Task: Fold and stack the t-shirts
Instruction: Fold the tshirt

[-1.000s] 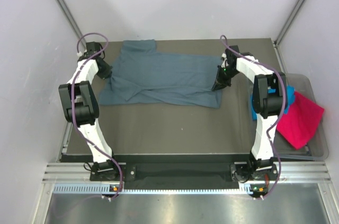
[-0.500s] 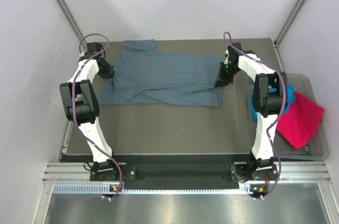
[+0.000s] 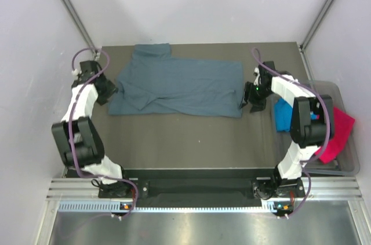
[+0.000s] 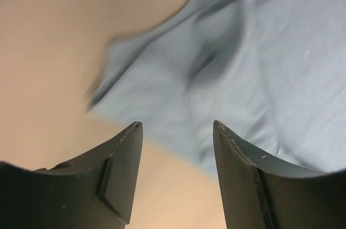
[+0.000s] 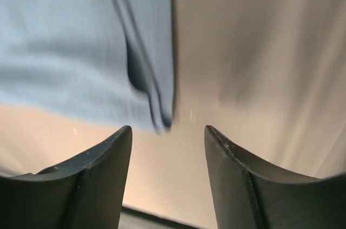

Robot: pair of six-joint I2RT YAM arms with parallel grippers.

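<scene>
top external shows the slate-blue t-shirt [image 3: 179,86] lying as a wide folded band across the far half of the table [image 3: 191,141]. the left gripper [image 3: 106,90] sits just off its left edge and the right gripper [image 3: 250,99] just off its right edge. both wrist views show jaws spread, gripping nothing. the likely risk is a low finger snagging the layered hem and dragging the fold apart. only the top view shows the turquoise t-shirt [image 3: 283,114] and magenta t-shirt [image 3: 339,132] at the tub [image 3: 348,167]. only the right wrist view shows the doubled edge close.

Plain slate-blue t-shirt [image 3: 179,83]; turquoise t-shirt [image 3: 282,116]; magenta t-shirt [image 3: 341,132].
</scene>
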